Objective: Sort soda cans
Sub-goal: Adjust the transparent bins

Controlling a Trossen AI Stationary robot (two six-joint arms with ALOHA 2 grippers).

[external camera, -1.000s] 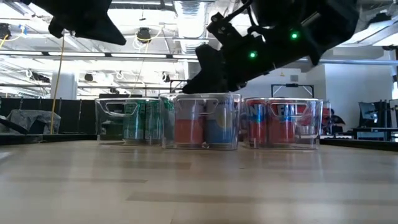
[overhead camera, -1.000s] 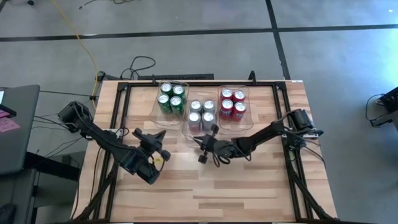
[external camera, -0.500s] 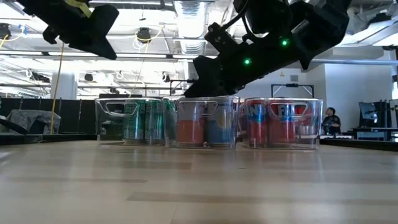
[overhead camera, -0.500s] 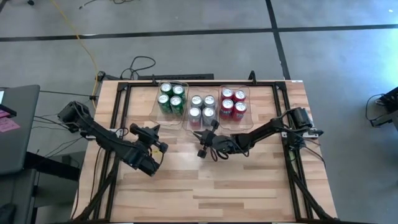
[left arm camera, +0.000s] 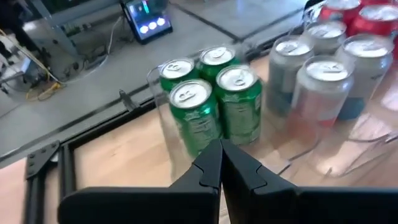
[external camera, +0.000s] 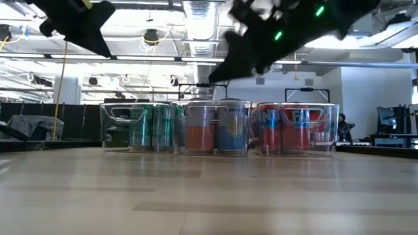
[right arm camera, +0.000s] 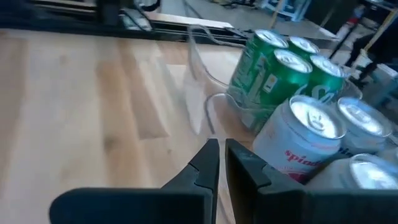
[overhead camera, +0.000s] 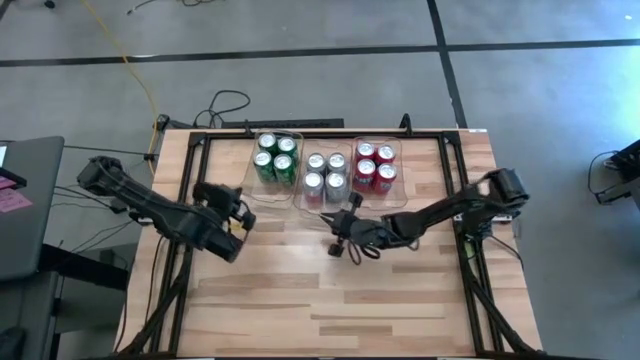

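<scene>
Soda cans, small round metal ones, sitting by colour in three clear plastic bins point(overhead camera: 300, 186): green point(overhead camera: 274, 159), silver point(overhead camera: 324, 174), red point(overhead camera: 374, 165). Pulling both claws, left point(overhead camera: 238, 212) and right point(overhead camera: 338, 232), back slowly, the left shut tight, the right slightly open, both holding nothing, keeping clear of the bins.

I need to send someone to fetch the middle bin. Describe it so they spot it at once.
Three clear bins line the table's far edge. Take the one between the other two. It alone holds silver/white cans; its neighbours hold green cans and red cans.
</scene>
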